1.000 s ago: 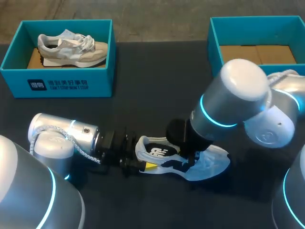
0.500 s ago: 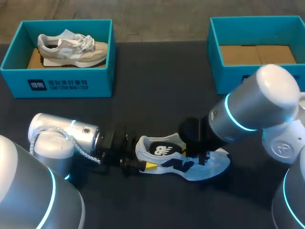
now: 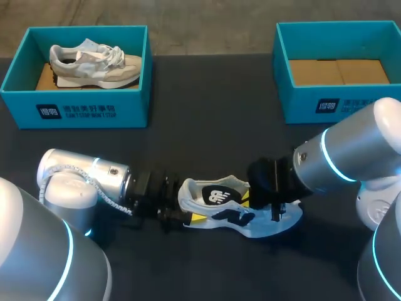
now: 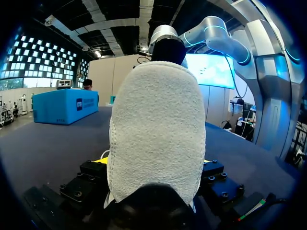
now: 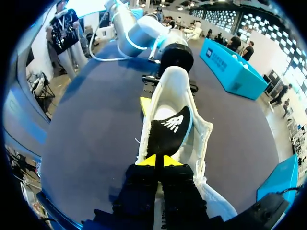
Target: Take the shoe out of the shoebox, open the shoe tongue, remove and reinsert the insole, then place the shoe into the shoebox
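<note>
Near the middle of the table (image 3: 207,94), the left gripper (image 3: 185,210) clamps the heel of the white shoe (image 3: 289,218); the right gripper (image 5: 157,161) pinches its black insole (image 5: 168,132) tight.

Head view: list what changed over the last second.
The right arm swung back toward its own side, uncovering the right shoebox; the right end effector, shut on the insole, slid toward the toe. The shoe, the left end effector on its heel and the left shoebox stayed put.
</note>
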`<state>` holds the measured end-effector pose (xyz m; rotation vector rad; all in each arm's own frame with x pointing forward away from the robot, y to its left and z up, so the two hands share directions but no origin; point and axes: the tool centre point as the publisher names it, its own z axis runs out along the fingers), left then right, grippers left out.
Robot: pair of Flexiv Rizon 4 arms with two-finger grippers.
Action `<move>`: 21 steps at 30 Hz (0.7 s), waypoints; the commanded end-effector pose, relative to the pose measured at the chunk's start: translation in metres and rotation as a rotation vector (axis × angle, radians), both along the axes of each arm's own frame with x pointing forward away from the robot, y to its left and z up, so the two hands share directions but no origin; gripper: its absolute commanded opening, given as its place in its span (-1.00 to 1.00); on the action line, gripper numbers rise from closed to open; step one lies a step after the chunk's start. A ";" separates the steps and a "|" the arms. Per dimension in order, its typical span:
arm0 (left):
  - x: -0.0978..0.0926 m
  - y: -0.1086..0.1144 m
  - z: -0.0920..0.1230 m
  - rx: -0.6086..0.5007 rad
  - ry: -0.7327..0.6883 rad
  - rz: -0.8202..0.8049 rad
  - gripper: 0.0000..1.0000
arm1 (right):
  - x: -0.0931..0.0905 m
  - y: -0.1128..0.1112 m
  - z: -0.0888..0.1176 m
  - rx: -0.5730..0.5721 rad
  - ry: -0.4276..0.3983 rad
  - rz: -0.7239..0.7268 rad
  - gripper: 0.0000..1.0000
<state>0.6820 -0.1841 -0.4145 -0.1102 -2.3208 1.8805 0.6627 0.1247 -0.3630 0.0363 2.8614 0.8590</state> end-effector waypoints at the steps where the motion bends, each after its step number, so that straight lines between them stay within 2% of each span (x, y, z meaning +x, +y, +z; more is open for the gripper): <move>1: 0.001 0.000 -0.005 0.001 0.000 0.002 -1.00 | 0.002 0.006 0.010 -0.062 0.028 0.011 -0.37; 8: 0.001 0.000 -0.005 0.001 0.000 0.002 -1.00 | 0.002 0.012 0.020 -0.163 0.049 -0.009 -0.30; 21: 0.001 0.000 -0.005 0.001 0.000 0.002 -1.00 | 0.004 0.025 0.043 -0.410 0.104 -0.066 -0.31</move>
